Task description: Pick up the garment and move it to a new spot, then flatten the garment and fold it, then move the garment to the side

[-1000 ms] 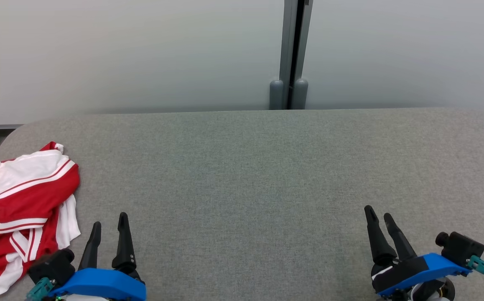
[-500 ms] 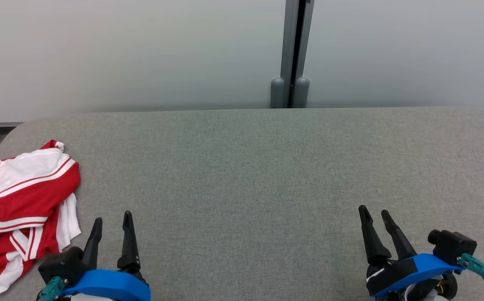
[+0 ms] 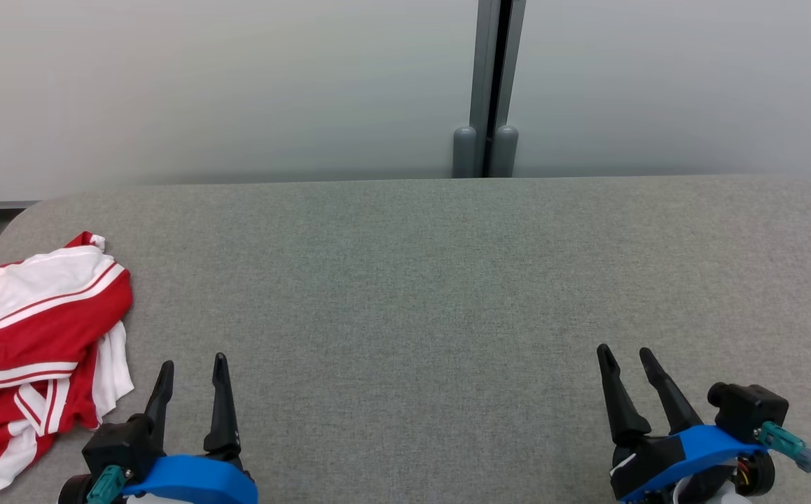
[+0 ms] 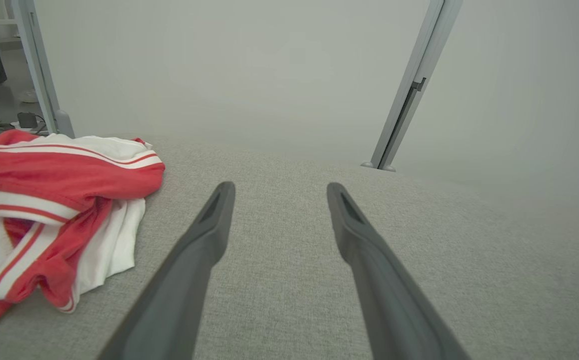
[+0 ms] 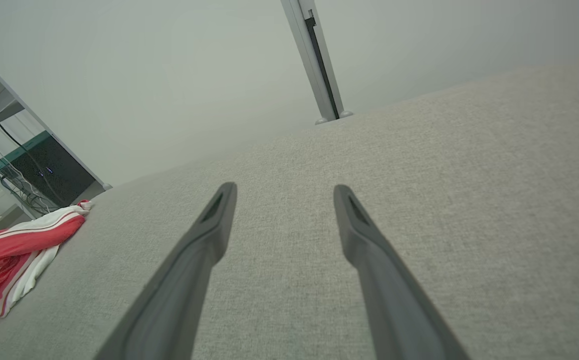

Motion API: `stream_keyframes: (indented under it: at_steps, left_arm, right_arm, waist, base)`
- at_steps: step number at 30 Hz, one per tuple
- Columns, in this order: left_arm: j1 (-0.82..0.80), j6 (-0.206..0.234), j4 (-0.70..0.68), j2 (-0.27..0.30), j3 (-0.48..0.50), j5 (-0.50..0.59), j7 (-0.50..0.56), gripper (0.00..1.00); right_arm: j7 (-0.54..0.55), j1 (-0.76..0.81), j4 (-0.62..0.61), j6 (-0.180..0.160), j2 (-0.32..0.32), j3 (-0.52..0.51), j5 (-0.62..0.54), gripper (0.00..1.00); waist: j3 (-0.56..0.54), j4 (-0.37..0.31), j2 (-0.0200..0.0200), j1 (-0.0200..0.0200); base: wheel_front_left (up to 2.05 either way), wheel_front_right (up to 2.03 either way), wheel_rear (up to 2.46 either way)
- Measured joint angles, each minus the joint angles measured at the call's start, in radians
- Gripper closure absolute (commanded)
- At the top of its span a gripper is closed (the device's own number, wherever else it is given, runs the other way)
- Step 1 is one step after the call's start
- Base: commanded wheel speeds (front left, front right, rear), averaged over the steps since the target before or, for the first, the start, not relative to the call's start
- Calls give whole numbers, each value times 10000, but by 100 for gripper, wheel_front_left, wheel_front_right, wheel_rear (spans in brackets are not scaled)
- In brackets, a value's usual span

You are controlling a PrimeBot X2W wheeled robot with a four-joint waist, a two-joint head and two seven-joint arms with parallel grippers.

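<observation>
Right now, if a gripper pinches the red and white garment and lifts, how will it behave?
Likely floppy: the garment lies crumpled in soft folds, so it should drape. Probably light, being thin cloth. Pushed over the textured grey surface, it may bunch, not slide.

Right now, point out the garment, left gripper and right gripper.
garment (image 3: 48, 332), head view, red middle panel.
left gripper (image 3: 193, 360), head view, midway between fingertips.
right gripper (image 3: 623, 350), head view, midway between fingertips.
</observation>
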Motion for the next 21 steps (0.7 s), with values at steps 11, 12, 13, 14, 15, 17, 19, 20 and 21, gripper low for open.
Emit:
stream_keyframes:
  at_steps: [11, 12, 13, 14, 15, 17, 19, 20, 21]
  left_arm:
    - [0, 98, 146, 77, -150, 554, -111, 0]
    - [0, 140, 153, 79, -161, 594, -113, 0]
    - [0, 142, 163, 81, -174, 621, -138, 0]
    - [0, 150, 163, 86, -192, 667, -144, 0]
    - [0, 151, 165, 94, -217, 717, -146, 0]
    - [0, 155, 171, 98, -240, 761, -155, 0]
    - [3, 182, 184, 128, -299, 922, -196, 0]
    - [4, 196, 184, 134, -303, 961, -215, 0]
    - [7, 217, 184, 144, -309, 982, -221, 0]
  right_arm:
    - [-98, -21, -36, 0, -12, -134, -957, 0]
    - [-105, -22, -38, 0, -12, -132, -1020, 0]
    - [-111, -22, -38, 0, -12, -123, -1087, 0]
    - [-136, -22, -40, 0, -13, -109, -1145, 0]
    - [-157, -22, -42, 0, -13, -105, -1216, 0]
    - [-182, -22, -42, 0, -13, -109, -1304, 0]
    - [-230, -22, -35, 2, -19, -148, -1536, 0]
    - [-265, -22, -23, 0, -19, -150, -1593, 0]
    - [-268, -22, -15, 2, -21, -150, -1651, 0]
  waist:
    - [53, 22, 0, 0]
    - [57, 23, 0, 0]
    - [57, 22, 0, 0]
    - [58, 20, 0, 0]
    - [60, 18, 0, 0]
    - [57, 17, 0, 0]
    - [26, 16, 0, 0]
    - [19, 12, 0, 0]
    - [10, 6, 0, 0]
  base:
    - [0, 0, 0]
    - [0, 0, 0]
    - [0, 0, 0]
    - [0, 0, 0]
    - [0, 0, 0]
    - [0, 0, 0]
    - [0, 0, 0]
    - [0, 0, 0]
    - [0, 0, 0]
